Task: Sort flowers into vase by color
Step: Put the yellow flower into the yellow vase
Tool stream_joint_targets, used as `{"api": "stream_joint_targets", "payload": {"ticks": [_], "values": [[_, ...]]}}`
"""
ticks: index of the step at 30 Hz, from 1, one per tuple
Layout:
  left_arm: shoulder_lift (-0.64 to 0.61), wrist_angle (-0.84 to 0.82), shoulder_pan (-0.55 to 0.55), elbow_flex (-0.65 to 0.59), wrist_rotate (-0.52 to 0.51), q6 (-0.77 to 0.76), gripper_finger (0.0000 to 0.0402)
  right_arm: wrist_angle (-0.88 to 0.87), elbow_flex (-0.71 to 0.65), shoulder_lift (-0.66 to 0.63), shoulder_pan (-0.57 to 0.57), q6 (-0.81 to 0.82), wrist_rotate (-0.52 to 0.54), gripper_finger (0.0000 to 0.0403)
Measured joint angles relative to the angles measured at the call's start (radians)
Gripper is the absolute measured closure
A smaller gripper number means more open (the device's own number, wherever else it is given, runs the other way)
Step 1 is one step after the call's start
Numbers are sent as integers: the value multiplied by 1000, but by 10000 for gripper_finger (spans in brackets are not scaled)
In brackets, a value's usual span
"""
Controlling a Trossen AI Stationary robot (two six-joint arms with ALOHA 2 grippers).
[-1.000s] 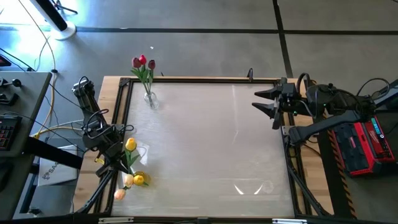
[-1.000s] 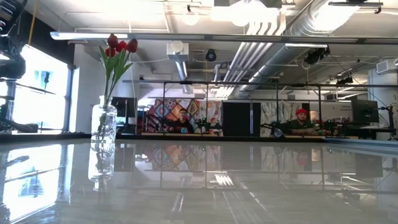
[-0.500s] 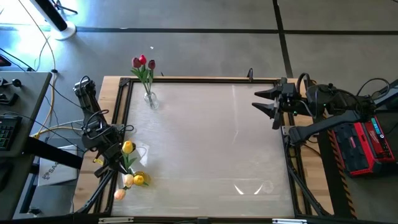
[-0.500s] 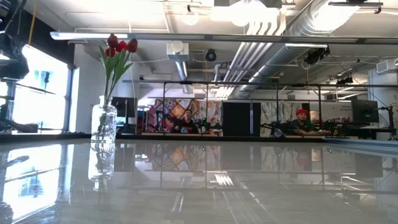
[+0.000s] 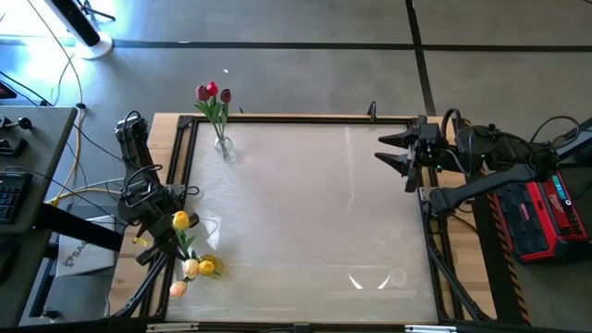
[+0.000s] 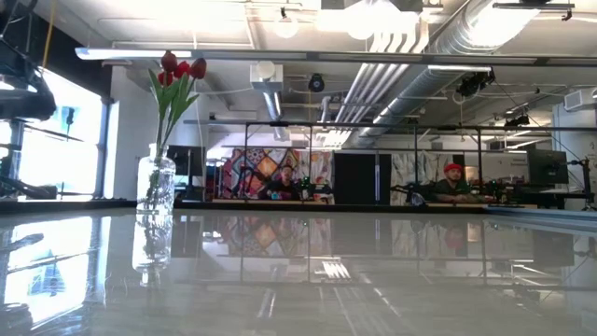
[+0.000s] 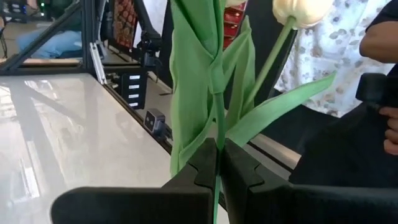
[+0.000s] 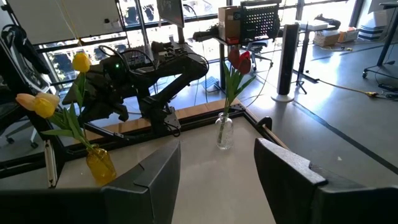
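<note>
My left gripper [image 5: 169, 225] stands at the table's left edge, shut on a yellow tulip [image 5: 180, 220]. The tulip's stem runs down toward a yellow vase [image 5: 209, 266]; I cannot tell whether its lower end is inside. That vase [image 8: 99, 165] holds a yellow-and-peach flower [image 8: 38, 104] and a cream one [image 7: 300, 9]. A clear vase [image 5: 223, 148] at the far left holds red and maroon tulips [image 5: 212, 91]; the same vase [image 6: 156, 182] shows in the low view. My right gripper [image 5: 396, 159] waits open above the table's right edge. My left gripper pinches the yellow tulip's thin green stem [image 7: 217, 132] between its two fingers, just below where the long leaves [image 7: 193, 81] spread. The fingers lie level and come from the table's left side, across the stem. The stem stands upright, head [image 8: 81, 61] above the fingers.
Black frame rails [image 5: 185, 176] run along the table's edges. Cables and equipment [image 5: 18, 176] lie left of the table, and a red case [image 5: 541, 217] lies to the right. A person in dark clothes is beyond the near edge.
My left gripper has swung a little toward the table's left edge, staying shut. The yellow tulip's head has gone with it, leftward and slightly nearer. The vases have not moved.
</note>
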Motion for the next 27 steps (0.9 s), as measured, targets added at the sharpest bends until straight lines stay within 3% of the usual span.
{"api": "stream_joint_targets", "payload": {"ticks": [6,14,27], "values": [[-1,-48,-5,62,-53,92,401,0,0,0,0,0,0,208],[1,-251,-5,204,-94,130,401,0,0,0,0,0,0,208],[1,-191,-5,210,-100,155,401,0,0,0,0,0,0,208]]}}
